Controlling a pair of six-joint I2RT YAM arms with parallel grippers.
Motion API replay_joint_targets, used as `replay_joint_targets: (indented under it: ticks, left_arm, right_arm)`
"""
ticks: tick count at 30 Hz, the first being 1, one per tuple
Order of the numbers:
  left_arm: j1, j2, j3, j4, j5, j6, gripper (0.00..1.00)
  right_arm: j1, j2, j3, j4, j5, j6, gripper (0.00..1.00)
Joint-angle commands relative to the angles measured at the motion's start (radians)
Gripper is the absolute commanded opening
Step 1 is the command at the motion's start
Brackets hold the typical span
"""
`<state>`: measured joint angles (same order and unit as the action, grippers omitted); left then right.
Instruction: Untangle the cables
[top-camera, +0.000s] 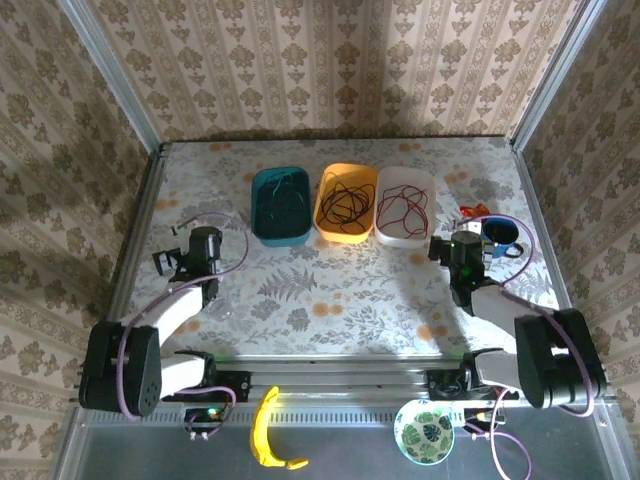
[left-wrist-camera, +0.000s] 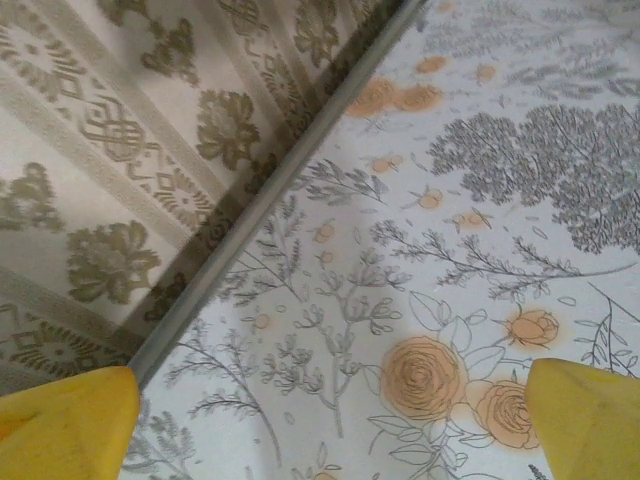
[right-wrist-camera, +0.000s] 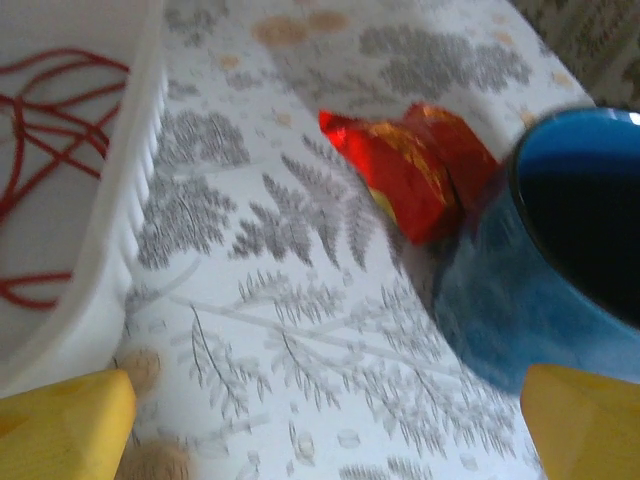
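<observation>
The cables lie in three bins at the back of the table. A green cable (top-camera: 284, 198) is in the teal bin (top-camera: 262, 228), a black cable (top-camera: 345, 203) in the orange bin (top-camera: 327, 225), and a red cable (top-camera: 404, 207) in the white bin (top-camera: 428, 190). My left gripper (top-camera: 172, 262) is at the table's left side. In the left wrist view it (left-wrist-camera: 330, 440) is open over bare tablecloth beside the metal rail (left-wrist-camera: 270, 190). My right gripper (top-camera: 465, 245) is between the white bin and a blue mug. It (right-wrist-camera: 325, 430) is open and holds nothing, with the red cable (right-wrist-camera: 50, 110) to its left.
A blue mug (right-wrist-camera: 570, 250) and a red wrapper (right-wrist-camera: 410, 165) sit just right of my right gripper. A banana (top-camera: 268, 432) and a patterned bowl (top-camera: 424, 431) lie on the near ledge. Wallpapered walls close in the table on three sides.
</observation>
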<state>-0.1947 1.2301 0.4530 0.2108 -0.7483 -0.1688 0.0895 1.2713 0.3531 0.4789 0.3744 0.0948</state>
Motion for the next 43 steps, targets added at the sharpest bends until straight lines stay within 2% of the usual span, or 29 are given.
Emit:
replay_joint_targets:
  ticks: [1, 3, 4, 5, 6, 7, 9, 10, 11, 12, 13, 15, 16, 17, 18, 19, 20, 21, 23, 29, 43]
  left_arm:
    - [0.007, 0.071, -0.007, 0.21, 0.054, 0.088, 1.0]
    - [0.01, 0.113, -0.001, 0.285, 0.089, 0.109, 1.0]
    - [0.015, 0.139, 0.008, 0.321, 0.111, 0.129, 1.0]
    - [0.019, 0.167, 0.024, 0.341, 0.142, 0.147, 1.0]
    - [0.022, 0.189, 0.037, 0.358, 0.166, 0.166, 1.0]
    - [0.024, 0.218, 0.05, 0.389, 0.187, 0.186, 1.0]
    - [0.023, 0.265, 0.068, 0.442, 0.22, 0.24, 1.0]
    - [0.033, 0.309, 0.046, 0.539, 0.257, 0.253, 1.0]
    - [0.044, 0.326, 0.057, 0.542, 0.265, 0.264, 1.0]
    - [0.066, 0.301, 0.074, 0.448, 0.316, 0.213, 1.0]
    - [0.085, 0.306, 0.038, 0.548, 0.342, 0.226, 1.0]
    - [0.11, 0.278, -0.04, 0.634, 0.475, 0.212, 1.0]
    - [0.126, 0.318, -0.092, 0.774, 0.534, 0.217, 1.0]
    - [0.125, 0.37, -0.116, 0.898, 0.512, 0.244, 1.0]
    - [0.127, 0.314, -0.095, 0.737, 0.529, 0.208, 1.0]
    - [0.136, 0.325, -0.072, 0.73, 0.535, 0.206, 1.0]
    - [0.141, 0.347, -0.091, 0.808, 0.534, 0.223, 1.0]
    - [0.143, 0.321, -0.085, 0.737, 0.537, 0.198, 1.0]
    - [0.143, 0.339, -0.085, 0.78, 0.531, 0.216, 1.0]
    - [0.141, 0.335, -0.083, 0.77, 0.53, 0.213, 1.0]
    - [0.142, 0.333, -0.081, 0.763, 0.531, 0.211, 1.0]
  right_arm:
    - [-0.036, 0.082, 0.024, 0.264, -0.118, -0.032, 1.0]
    - [-0.05, 0.259, 0.005, 0.449, -0.21, -0.048, 1.0]
    - [-0.05, 0.305, 0.013, 0.542, -0.213, -0.064, 1.0]
    - [-0.063, 0.242, 0.061, 0.318, -0.242, -0.045, 1.0]
    - [-0.074, 0.254, 0.063, 0.348, -0.27, -0.045, 1.0]
    - [-0.074, 0.277, 0.035, 0.45, -0.283, -0.053, 1.0]
    - [-0.076, 0.256, 0.057, 0.357, -0.283, -0.048, 1.0]
    - [-0.075, 0.265, 0.051, 0.392, -0.286, -0.05, 1.0]
    - [-0.076, 0.255, 0.056, 0.363, -0.284, -0.049, 1.0]
    - [-0.076, 0.26, 0.054, 0.377, -0.284, -0.05, 1.0]
    - [-0.076, 0.262, 0.055, 0.38, -0.285, -0.05, 1.0]
    - [-0.076, 0.261, 0.056, 0.376, -0.286, -0.049, 1.0]
    - [-0.076, 0.259, 0.055, 0.369, -0.286, -0.049, 1.0]
    - [-0.076, 0.26, 0.055, 0.372, -0.285, -0.049, 1.0]
    - [-0.076, 0.26, 0.057, 0.37, -0.284, -0.049, 1.0]
    - [-0.076, 0.258, 0.055, 0.37, -0.283, -0.049, 1.0]
    - [-0.074, 0.258, 0.055, 0.372, -0.281, -0.051, 1.0]
    - [-0.073, 0.255, 0.053, 0.373, -0.276, -0.052, 1.0]
    - [-0.061, 0.258, 0.054, 0.374, -0.258, -0.059, 1.0]
    - [-0.061, 0.258, 0.056, 0.374, -0.26, -0.06, 1.0]
    - [-0.083, 0.257, 0.058, 0.366, -0.319, -0.055, 1.0]
